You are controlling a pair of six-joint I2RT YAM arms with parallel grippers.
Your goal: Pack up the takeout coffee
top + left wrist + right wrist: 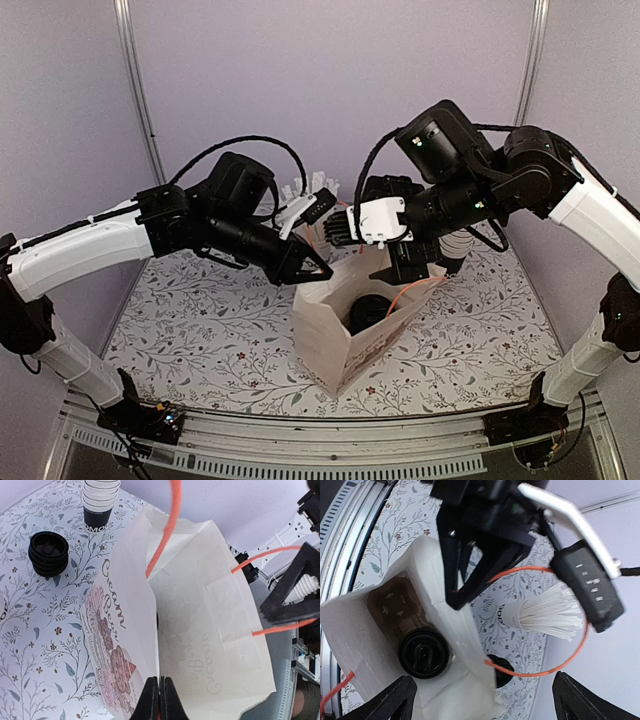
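Left claw (159,681) is pinched shut on the rim of the paper bag (210,630), with one paper wall caught between its fingers. Only the tips of those fingers show in its own camera, so I can't see how deep the bite goes. Right claw (482,682) hangs over the bag's open mouth with its fingers spread wide, holding nothing, and just their ends show in the lower corners of its view. Below it and a little to one side, at the bottom of the bag, stands the takeout coffee (424,653). I can see its round black lid, but the bag walls hide the cup body. Something brown (387,602) sits next to it, cardboard perhaps, too dim to tell. From the left claw's side the paper hides the coffee altogether. An orange handle (173,510) rises ahead of that claw and runs out of frame. Off to its left on the flowered worktop (200,320) sits a stack of black lids (48,552). Farther on is a stack of lidless cups (100,502), its top cut off. Beyond the right claw, past the other arm, a cup of straws (545,615) shows.
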